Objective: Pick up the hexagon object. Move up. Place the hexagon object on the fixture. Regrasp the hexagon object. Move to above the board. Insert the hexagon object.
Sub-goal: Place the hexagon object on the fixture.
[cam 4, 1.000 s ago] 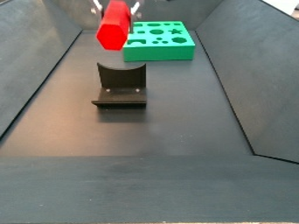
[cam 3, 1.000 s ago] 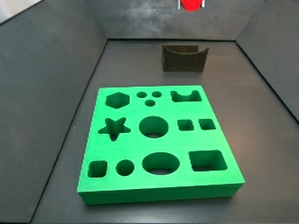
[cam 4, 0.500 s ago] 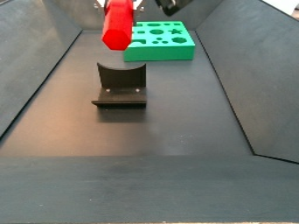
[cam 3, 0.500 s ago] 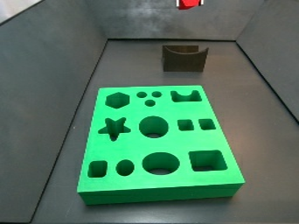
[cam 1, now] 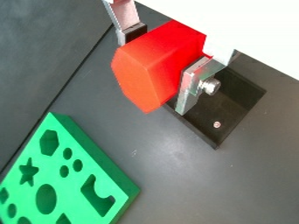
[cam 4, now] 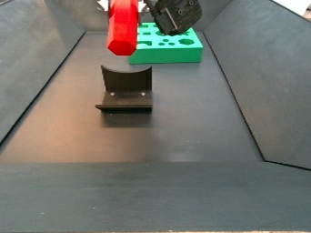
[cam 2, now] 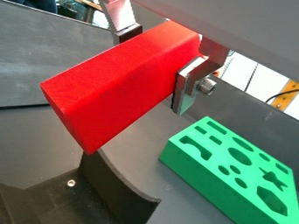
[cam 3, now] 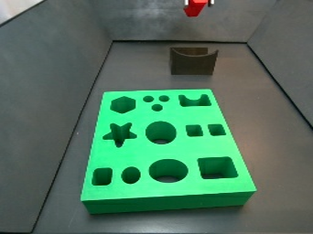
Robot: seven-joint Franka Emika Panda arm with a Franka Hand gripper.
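The bright red elongated hexagonal prism block (cam 2: 122,83) is held off the floor, pinched across its sides between the two flat silver finger plates (cam 2: 188,85) of the gripper (cam 1: 162,54); in both wrist views the plates are seen pressed against opposite faces of the block, one plate (cam 1: 121,19) being cut off by the frame edge; in a side view the block (cam 4: 120,29) hangs tilted, one end towards the camera, directly above the small dark grey-black notched fixture (cam 4: 125,87), clear of it and not touching; in a side view only the lowest tip of the block (cam 3: 196,7) is seen at the 12 o'clock edge of the frame, the rest and the gripper being cut off; the dark wrist hardware (cam 4: 174,15) is seen at about 2 o'clock from the block, its upper part cropped; the fixture (cam 3: 192,59) stands on the dark floor at 12 o'clock from the large bright green rectangular board with shaped cut-outs (cam 3: 164,150), apart from it; in a wrist view the fixture (cam 1: 228,103) is partly hidden behind the block and finger plate, its notch not being visible; in a wrist view its curved dark wall and part of its base can be made out; the board (cam 4: 165,42) is partly covered by the block and the wrist hardware, so that its cut-outs are hard to tell there; a corner of it (cam 1: 59,180) and an end of it (cam 2: 236,169) are shown in the wrist views, both cropped.
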